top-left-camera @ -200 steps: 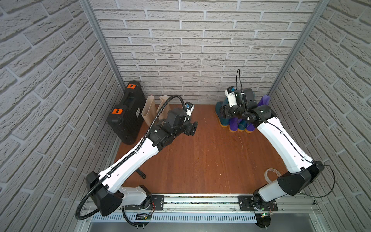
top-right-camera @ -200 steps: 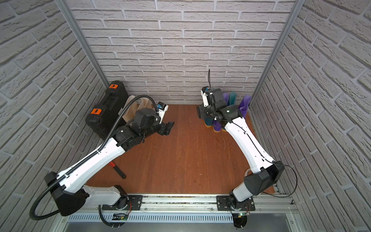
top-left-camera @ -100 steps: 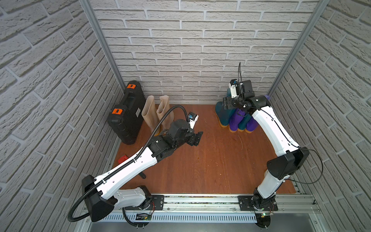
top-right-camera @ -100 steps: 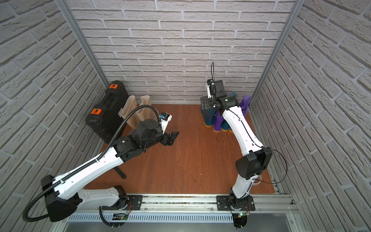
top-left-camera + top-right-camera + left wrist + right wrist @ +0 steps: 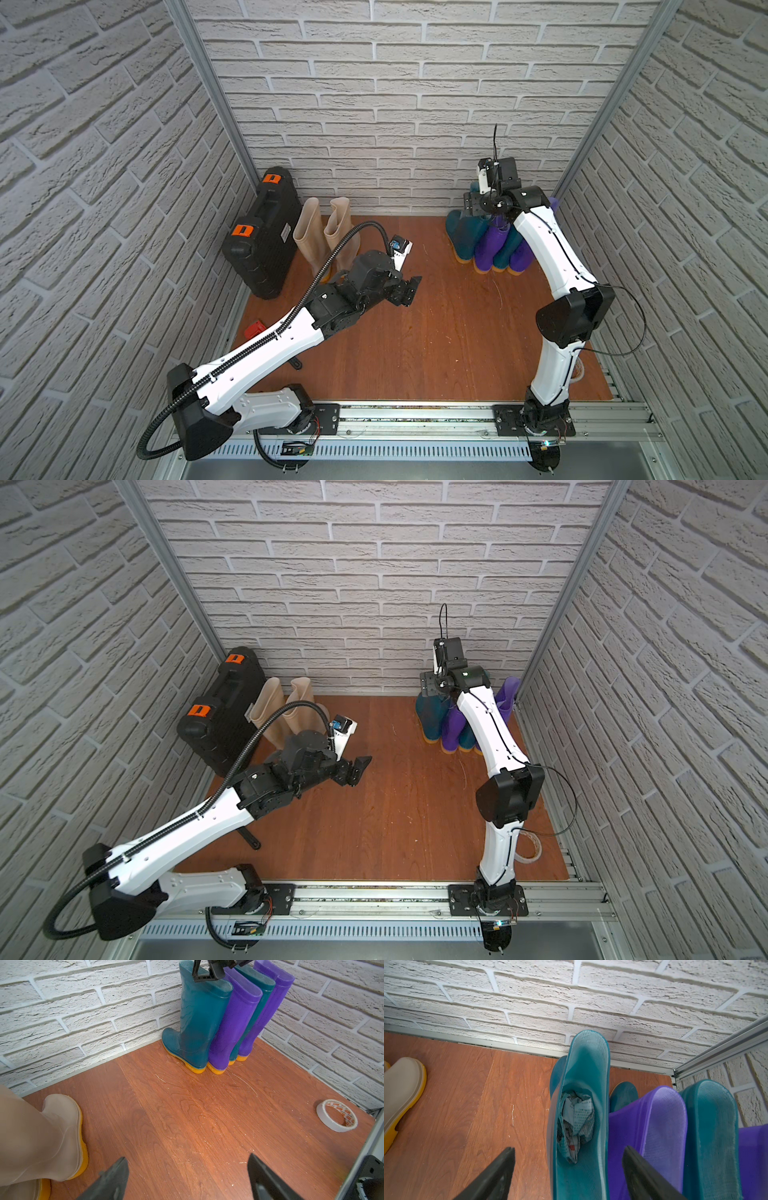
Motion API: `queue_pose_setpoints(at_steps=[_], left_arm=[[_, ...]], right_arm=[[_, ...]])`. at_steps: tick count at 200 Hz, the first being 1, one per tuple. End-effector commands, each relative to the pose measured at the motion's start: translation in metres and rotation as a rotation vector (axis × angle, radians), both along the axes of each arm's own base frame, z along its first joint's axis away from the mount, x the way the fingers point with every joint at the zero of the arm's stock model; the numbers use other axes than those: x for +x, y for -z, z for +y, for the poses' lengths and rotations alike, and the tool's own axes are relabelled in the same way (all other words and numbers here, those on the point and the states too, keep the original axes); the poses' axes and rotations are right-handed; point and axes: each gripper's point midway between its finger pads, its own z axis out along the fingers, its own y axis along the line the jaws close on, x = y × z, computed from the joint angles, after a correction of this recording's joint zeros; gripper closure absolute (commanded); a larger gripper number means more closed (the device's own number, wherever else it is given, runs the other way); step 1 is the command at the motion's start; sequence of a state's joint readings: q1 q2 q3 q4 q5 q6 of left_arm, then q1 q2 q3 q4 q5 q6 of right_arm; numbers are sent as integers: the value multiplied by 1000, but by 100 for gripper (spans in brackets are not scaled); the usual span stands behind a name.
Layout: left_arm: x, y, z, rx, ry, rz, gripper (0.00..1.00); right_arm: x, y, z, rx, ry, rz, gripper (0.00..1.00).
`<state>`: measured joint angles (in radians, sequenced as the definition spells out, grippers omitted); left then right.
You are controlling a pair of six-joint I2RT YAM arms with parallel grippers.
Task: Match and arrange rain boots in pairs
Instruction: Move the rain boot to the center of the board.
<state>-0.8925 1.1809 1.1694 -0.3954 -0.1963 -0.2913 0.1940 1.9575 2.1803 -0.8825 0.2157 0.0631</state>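
1. Nearest the front edge of the wooden floor (image 5: 436, 353), close to its front right corner, we are seeing a roll of tape (image 5: 336, 1118) lying flat, well apart from every boot
2. By the left edge a small red object (image 5: 254, 328) is lying, and we cannot tell what it is
3. Over the middle of the floor, a little left of centre, the left gripper (image 5: 409, 291) is hovering with its jaws spread wide and nothing between them. In its wrist view we are looking at bare wood between the fingers (image 5: 116, 1178)
4. Further back on the left, the two beige rain boots (image 5: 309, 239) are standing upright side by side as a pair, just beside the black case (image 5: 262, 237), which is standing along the left edge by the back left corner
5. In the back right corner the other four are standing upright in one tight row, toes towards the back wall and sides touching. We are counting the first teal boot (image 5: 197, 1028), then the first purple boot (image 5: 232, 1030), then the second teal boot (image 5: 710, 1126), then the second purple boot (image 5: 276, 995) nearest the right wall, so these colours are alternating rather than sitting in pairs
6. Above the top of the first teal boot the right gripper (image 5: 569, 1148) is hanging released. Its jaws are standing wider than the shaft, one on either side of the opening, with a gap showing between each and the rubber
7. Down inside that boot, crumpled newspaper (image 5: 575, 1122) is sitting
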Motion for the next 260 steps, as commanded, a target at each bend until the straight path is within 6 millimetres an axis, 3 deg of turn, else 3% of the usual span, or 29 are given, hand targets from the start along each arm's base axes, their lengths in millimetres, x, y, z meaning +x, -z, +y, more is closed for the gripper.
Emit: queue_pose_setpoints(at_steps=[1, 6, 10, 22, 87, 133, 173, 204, 260], left_arm=[[-2, -8, 3, -27, -5, -23, 11], [-2, -9, 2, -28, -5, -24, 10], [-2, -9, 3, -29, -6, -25, 10], [-2, -9, 3, -31, -7, -27, 10], [0, -5, 2, -18, -7, -26, 10], [1, -9, 3, -18, -8, -45, 11], [2, -7, 2, -3, -7, -45, 11], [2, -9, 6, 4, -19, -50, 12], [5, -26, 20, 6, -100, -25, 14]], right_arm=[[3, -8, -3, 7, 1, -15, 18], [3, -11, -4, 8, 2, -19, 19], [8, 3, -3, 4, 1, 11, 19], [12, 8, -4, 4, 2, 24, 20], [23, 23, -11, 28, 21, 55, 25], [27, 27, -5, 63, -3, 59, 45], [29, 30, -3, 67, -18, 76, 71], [28, 17, 2, 87, -44, 54, 93], [19, -15, 20, 185, -111, 5, 94]])
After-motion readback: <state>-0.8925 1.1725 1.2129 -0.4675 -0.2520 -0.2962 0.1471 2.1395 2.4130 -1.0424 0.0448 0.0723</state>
